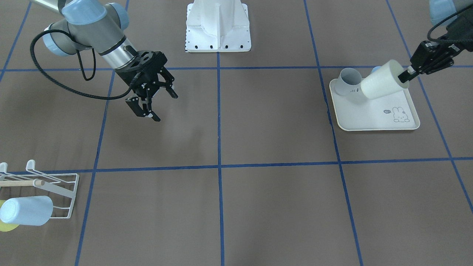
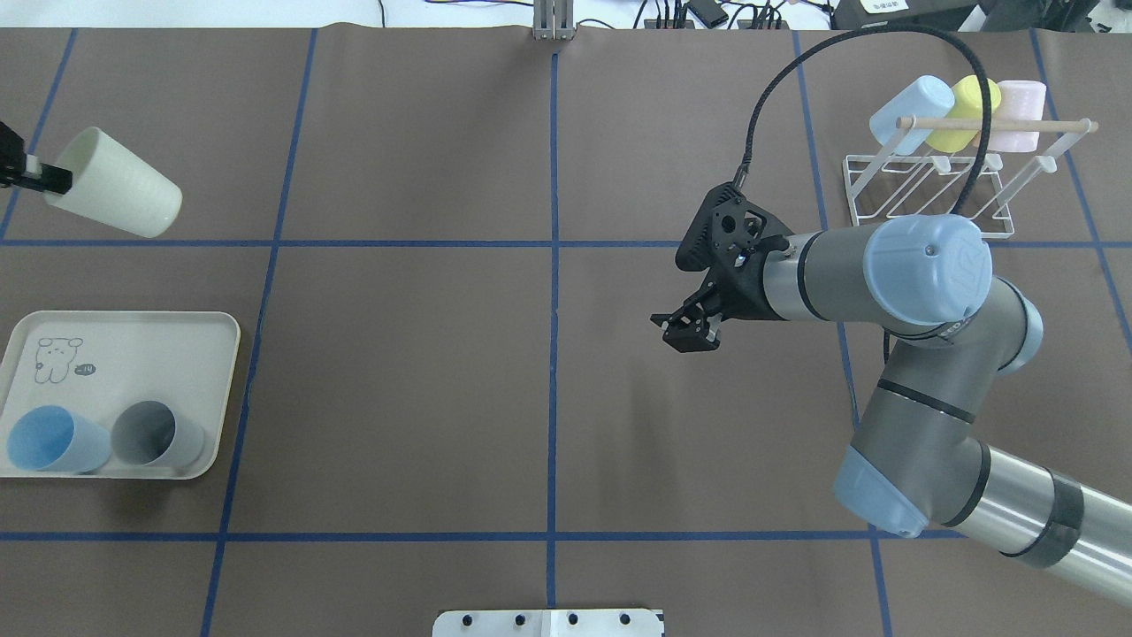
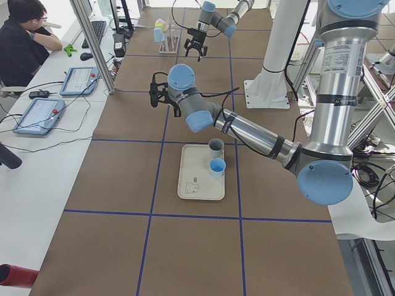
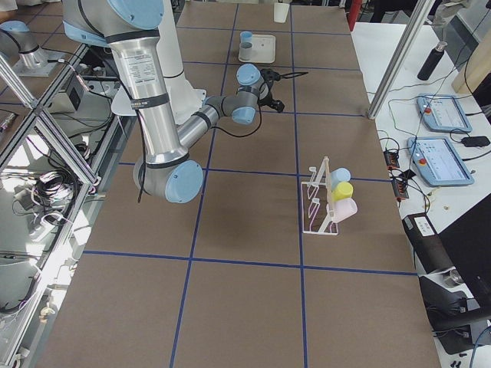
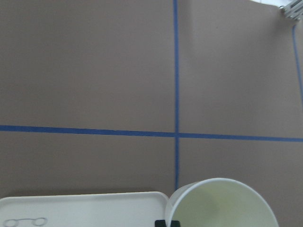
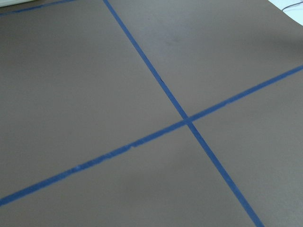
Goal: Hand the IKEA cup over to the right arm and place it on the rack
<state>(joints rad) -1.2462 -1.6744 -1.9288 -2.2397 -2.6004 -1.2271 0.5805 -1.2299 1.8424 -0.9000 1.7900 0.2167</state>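
Observation:
The IKEA cup [image 2: 115,195] is cream-white and hangs tilted in the air at the far left, beyond the tray. My left gripper [image 2: 40,177] is shut on the cup's rim [image 1: 402,77]. The left wrist view shows the cup's open mouth [image 5: 218,203] at the bottom edge. My right gripper [image 1: 162,107] hovers open and holds nothing, right of the table's centre [image 2: 690,332]. The rack [image 2: 929,190], white wire with a wooden dowel, stands at the far right [image 1: 59,192].
A blue cup [image 2: 911,115], a yellow cup [image 2: 968,111] and a pink cup [image 2: 1017,115] rest on the rack. The cream rabbit tray [image 2: 133,354] holds an upright blue cup [image 2: 49,440] and a grey cup [image 2: 155,433]. A person [image 3: 24,37] sits beside the table.

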